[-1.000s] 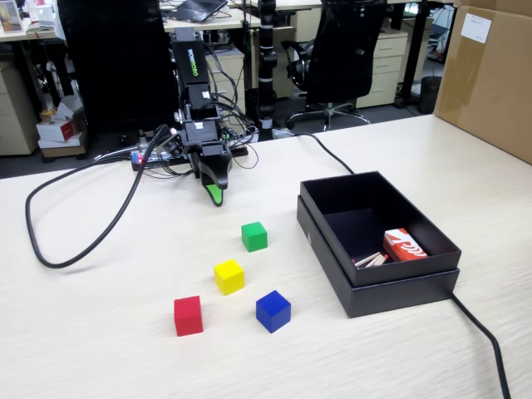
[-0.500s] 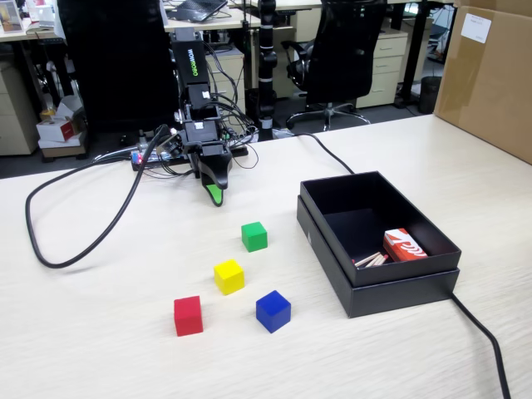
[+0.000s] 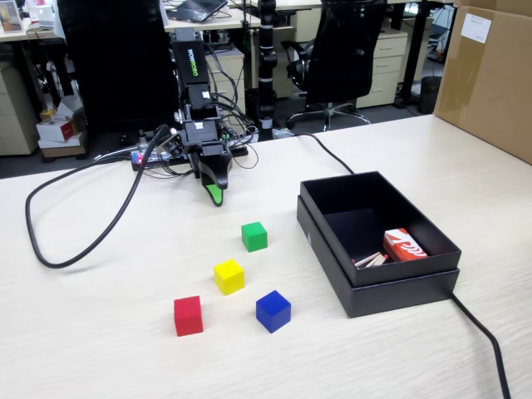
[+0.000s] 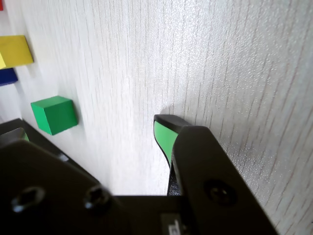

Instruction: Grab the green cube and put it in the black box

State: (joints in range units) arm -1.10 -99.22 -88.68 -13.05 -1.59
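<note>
We see the green cube mid-frame, yellow cube below it, black box right. Our gripper holds nothing; we cannot tell how open.

Even, bright office light from overhead; soft short shadows under the cubes on the table. Fixed view is sharp, a little soft in the background. Wrist view: broad pale glare on the table surface, near black gripper parts blurred.
</note>
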